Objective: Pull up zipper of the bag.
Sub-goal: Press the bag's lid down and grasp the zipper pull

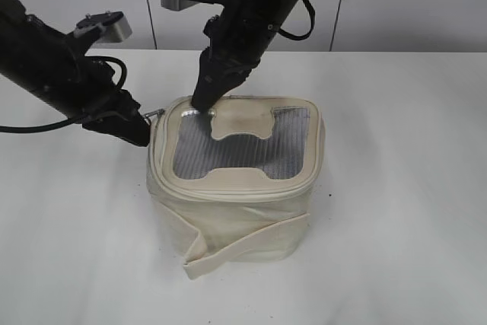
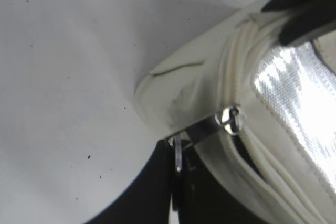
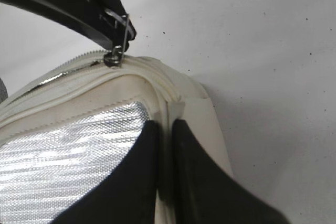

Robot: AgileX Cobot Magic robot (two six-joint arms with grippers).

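The cream bag (image 1: pixel 236 211) stands mid-table, grey mesh top up. My left gripper (image 1: pixel 144 123) is at its back left corner, shut on the ring pull (image 2: pixel 178 156) of a silver slider (image 2: pixel 230 118) on the zipper (image 1: pixel 228 192). Beside the slider the track gapes open (image 2: pixel 247 156). My right gripper (image 1: pixel 202 100) comes down from above onto the lid's back left corner. Its fingers (image 3: pixel 165 129) are closed on the cream lid edge of the bag (image 3: pixel 205 124) next to the mesh (image 3: pixel 79 145). The slider (image 3: pixel 113 56) and left fingers show just beyond.
The bag's cream strap (image 1: pixel 243 245) hangs loose across its front and ends on the white table (image 1: pixel 396 188). A white panelled wall (image 1: pixel 152 5) stands behind the table. Both black arms crowd the bag's back left side.
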